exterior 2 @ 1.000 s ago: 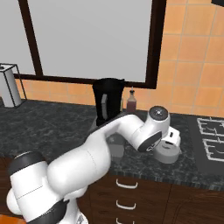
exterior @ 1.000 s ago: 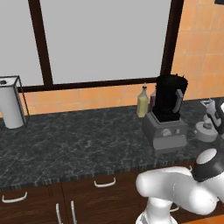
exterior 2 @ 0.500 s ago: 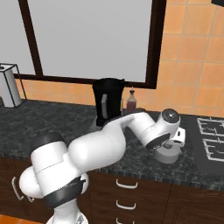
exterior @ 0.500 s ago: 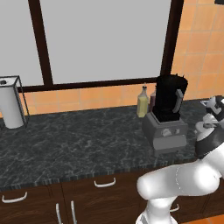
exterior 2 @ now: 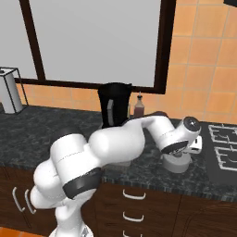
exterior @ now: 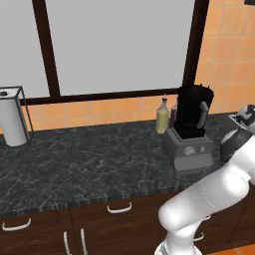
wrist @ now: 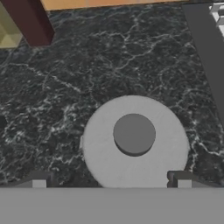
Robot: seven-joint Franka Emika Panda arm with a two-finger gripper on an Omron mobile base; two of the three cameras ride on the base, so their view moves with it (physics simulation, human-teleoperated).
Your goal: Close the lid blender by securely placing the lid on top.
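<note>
From the hand camera I find the gripper [wrist: 111, 180] directly above the lid [wrist: 134, 142], which lies flat on the dark marbled bench [wrist: 109, 65], knob up. The fingers [wrist: 38, 179] stand apart, one tip at each side of the lid's near edge — nothing is held between them. The knob sits slightly right of the midline between the tips, and the lid's near rim is cut off by the bottom of that view.

In the right base view the lid [exterior 2: 176, 162] rests on the bench [exterior 2: 28, 129] under the hand [exterior 2: 187, 139], just short of the stove [exterior 2: 227, 143] and well to the right of the blender [exterior 2: 113, 111]. The left base view shows the blender [exterior: 191, 127] standing upright on its grey base, jar mouth open, with a yellowish bottle [exterior: 162, 115] just beside it at the back.

My judgement: the step in hand is the grasp, with the task barely begun. To do it well I would centre the hand on the knob, then descend squarely. Whether the spread clears the full rim I cannot tell; if not, the knob is the safer purchase. Close firmly before lifting — a tilted lid will not seat on the jar.
</note>
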